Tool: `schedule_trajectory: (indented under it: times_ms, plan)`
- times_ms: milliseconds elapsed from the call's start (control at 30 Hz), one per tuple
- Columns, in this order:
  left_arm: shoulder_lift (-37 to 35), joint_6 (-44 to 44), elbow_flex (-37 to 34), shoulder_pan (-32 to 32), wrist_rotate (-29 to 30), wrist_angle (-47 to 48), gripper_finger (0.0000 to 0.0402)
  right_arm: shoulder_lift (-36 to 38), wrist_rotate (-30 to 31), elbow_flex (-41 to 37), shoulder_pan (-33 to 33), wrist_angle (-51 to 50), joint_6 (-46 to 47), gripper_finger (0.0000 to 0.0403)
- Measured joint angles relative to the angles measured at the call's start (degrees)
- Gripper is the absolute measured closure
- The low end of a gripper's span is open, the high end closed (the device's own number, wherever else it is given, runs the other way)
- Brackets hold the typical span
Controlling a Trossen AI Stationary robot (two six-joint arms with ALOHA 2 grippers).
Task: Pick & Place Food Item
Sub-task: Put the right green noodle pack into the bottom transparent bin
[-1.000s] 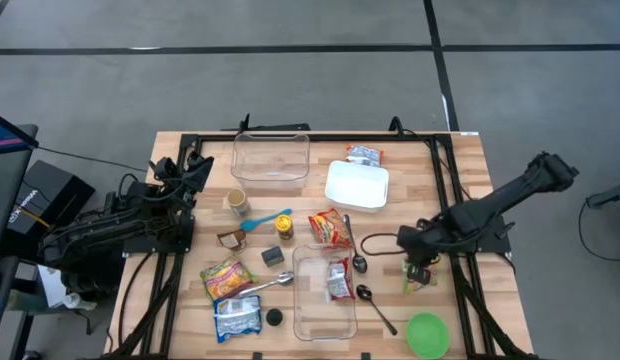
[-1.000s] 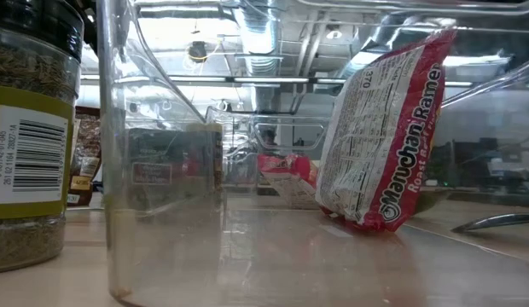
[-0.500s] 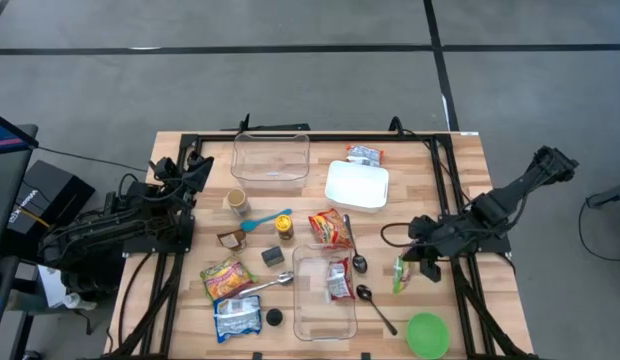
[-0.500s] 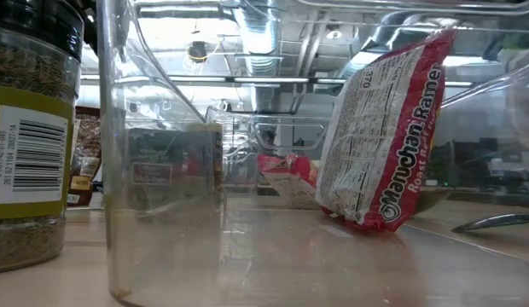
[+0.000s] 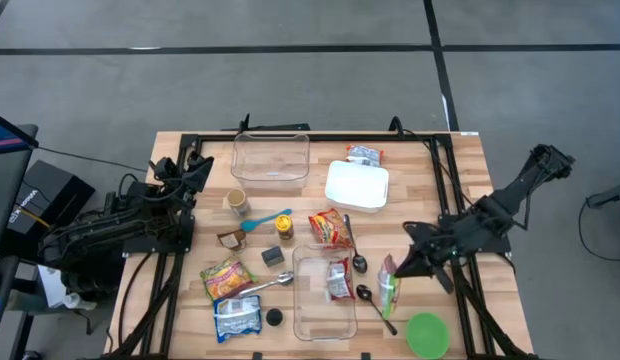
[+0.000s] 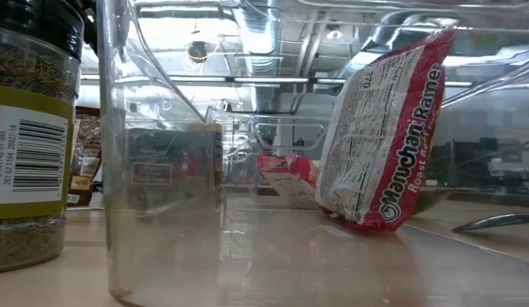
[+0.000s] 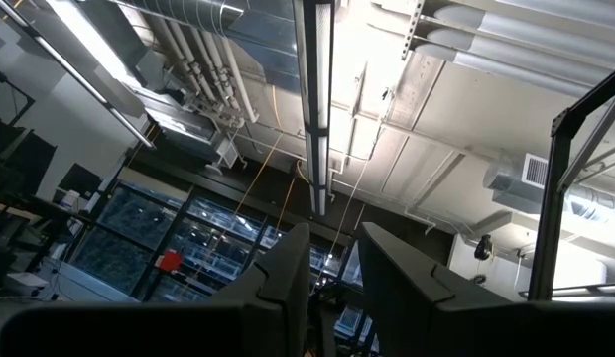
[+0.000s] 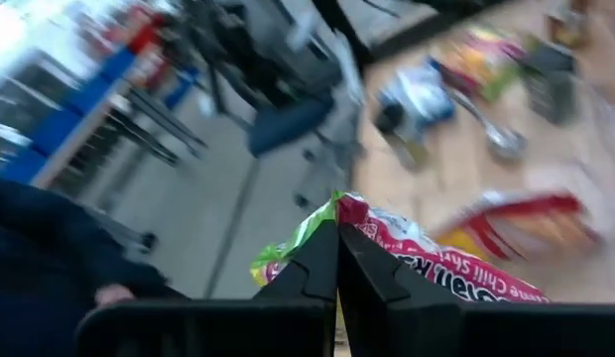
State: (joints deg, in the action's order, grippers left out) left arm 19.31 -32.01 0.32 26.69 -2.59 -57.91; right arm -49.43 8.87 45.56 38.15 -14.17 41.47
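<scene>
Right gripper (image 5: 398, 272) was clenched on a green-edged snack packet (image 5: 389, 284), lower right of high view, just beside the clear bin (image 5: 302, 310) that already held a ramen pack (image 5: 337, 279). Risk: packet hung by one edge, so a fast swing could make it slip out, or it might catch the spoon (image 5: 374, 305) below. Left gripper (image 7: 332, 263) waited at far left, pointed up, fingers a bit apart, holding nothing. Readable in low view: "Maruchan Ramen", "Roast".

Heads up, your right wrist view is smeared: the green-and-red packet (image 8: 387, 243) runs off the edge, label cut short. The spice jar (image 6: 30, 128) is cropped too.
</scene>
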Motion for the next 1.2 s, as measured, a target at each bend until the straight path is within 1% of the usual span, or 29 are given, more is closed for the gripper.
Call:
schedule_trajectory:
  times_ms: [167, 367, 700, 867, 1100, 1200]
  plan:
    - [0.0, 0.0, 0.0, 0.0, 0.0, 0.0, 0.0317, -0.6, 0.0, 0.0, 0.5, 7.5, -0.1, 0.0403]
    - [0.0, 0.0, 0.0, 0.0, 0.0, 0.0, 0.0317, -3.0, 0.0, 0.0, 0.5, 13.1, -0.1, 0.0403]
    - [0.0, 0.0, 0.0, 0.0, 0.0, 0.0, 0.0317, -10.1, 0.0, 0.0, 0.5, 21.5, -0.1, 0.0403]
    - [0.0, 0.0, 0.0, 0.0, 0.0, 0.0, 0.0317, -15.1, -0.3, 0.0, 0.4, 26.7, 0.1, 0.0403]
    - [0.0, 0.0, 0.0, 0.0, 0.0, 0.0, 0.0317, -23.4, -7.3, 0.0, -0.4, 38.2, 1.8, 0.0403]
    - [0.0, 0.0, 0.0, 0.0, 0.0, 0.0, 0.0317, -26.4, -8.2, 0.0, -0.8, 41.3, 2.1, 0.0403]
